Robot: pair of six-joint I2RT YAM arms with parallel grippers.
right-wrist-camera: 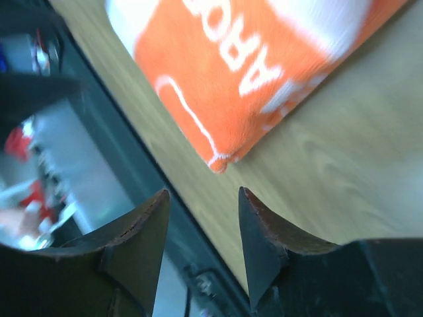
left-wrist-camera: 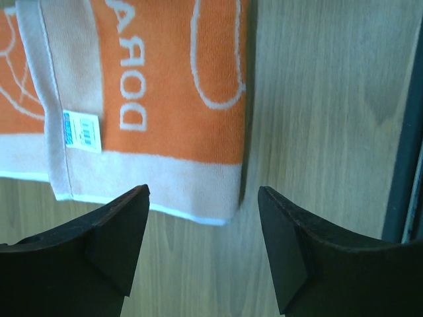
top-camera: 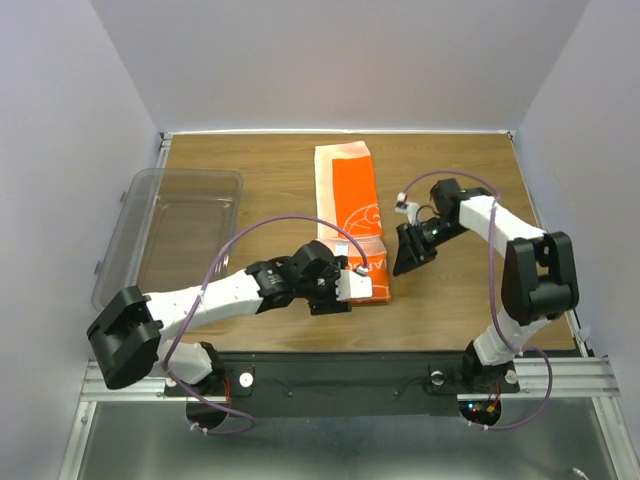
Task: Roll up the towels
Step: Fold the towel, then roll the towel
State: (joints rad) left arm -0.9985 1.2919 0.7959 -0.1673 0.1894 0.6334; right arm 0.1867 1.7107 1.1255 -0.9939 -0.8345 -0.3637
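The towel (top-camera: 350, 200) lay lengthwise in the middle of the wooden surface (top-camera: 260, 180), printed face up, with a flap folded over at its near end and a small white label (left-wrist-camera: 82, 131) on that flap. At that near end the left pincer (left-wrist-camera: 203, 198) hovered with jaws apart and nothing between them. Just right of the towel's near corner, the right pincer (right-wrist-camera: 201, 198) was held low over the wood, jaws likewise apart and empty. A clear plastic tub (top-camera: 190, 172) stood well apart, at the left.
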